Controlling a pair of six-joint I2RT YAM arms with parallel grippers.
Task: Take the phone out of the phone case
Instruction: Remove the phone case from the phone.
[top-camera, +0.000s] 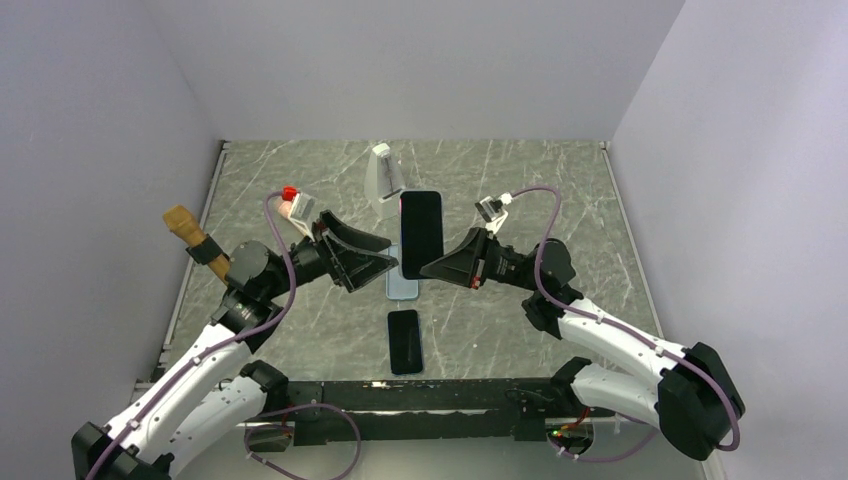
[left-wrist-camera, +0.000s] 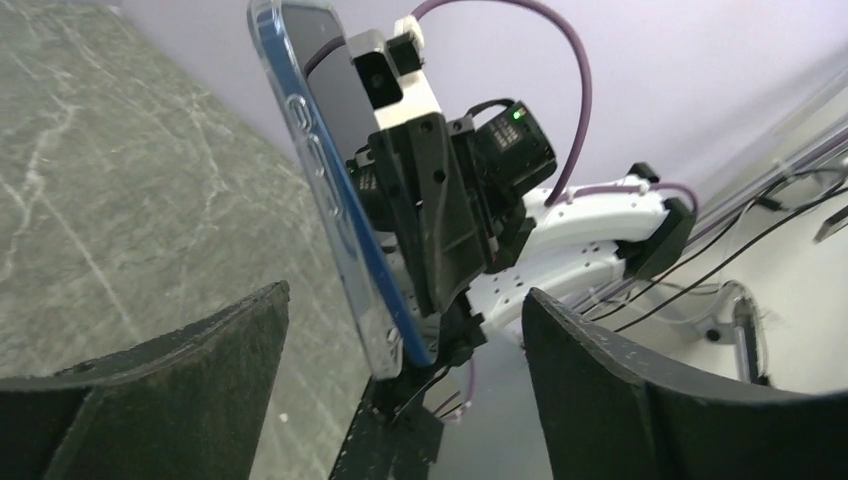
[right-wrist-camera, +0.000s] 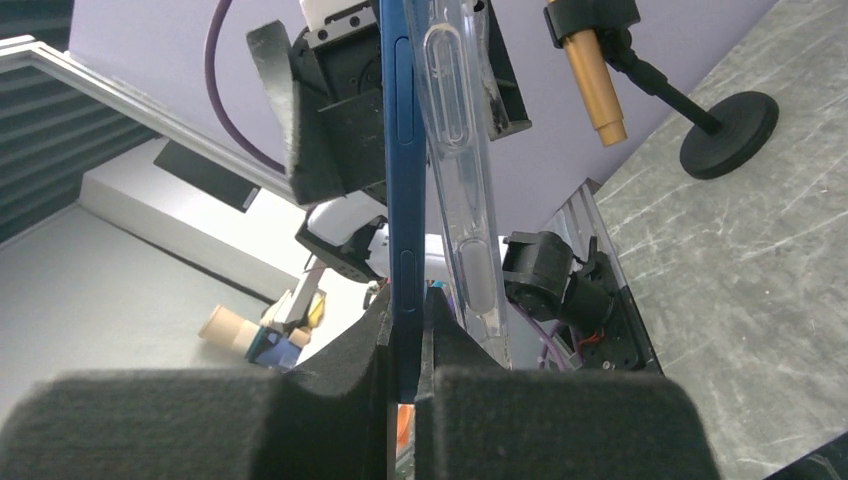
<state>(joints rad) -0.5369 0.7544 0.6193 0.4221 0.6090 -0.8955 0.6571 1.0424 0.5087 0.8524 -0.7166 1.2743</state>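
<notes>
My right gripper (top-camera: 428, 268) is shut on the edge of the blue phone (top-camera: 421, 230) and holds it above the table, dark screen up. In the right wrist view the pads (right-wrist-camera: 440, 345) pinch the phone's blue edge (right-wrist-camera: 405, 180), and the clear case (right-wrist-camera: 455, 170) stands partly peeled off beside it. A light-blue phone or case on the table shows below the phone in the top view (top-camera: 402, 288). My left gripper (top-camera: 385, 262) is open, its fingers (left-wrist-camera: 210, 380) apart on either side of the case (left-wrist-camera: 310, 140) and phone (left-wrist-camera: 395, 290), not touching them.
A second black phone (top-camera: 405, 341) lies flat near the table's front edge. A white stand (top-camera: 383, 180) sits behind the held phone. A wooden handle on a black stand (top-camera: 188, 230) is at the table's left edge, also in the right wrist view (right-wrist-camera: 595, 80).
</notes>
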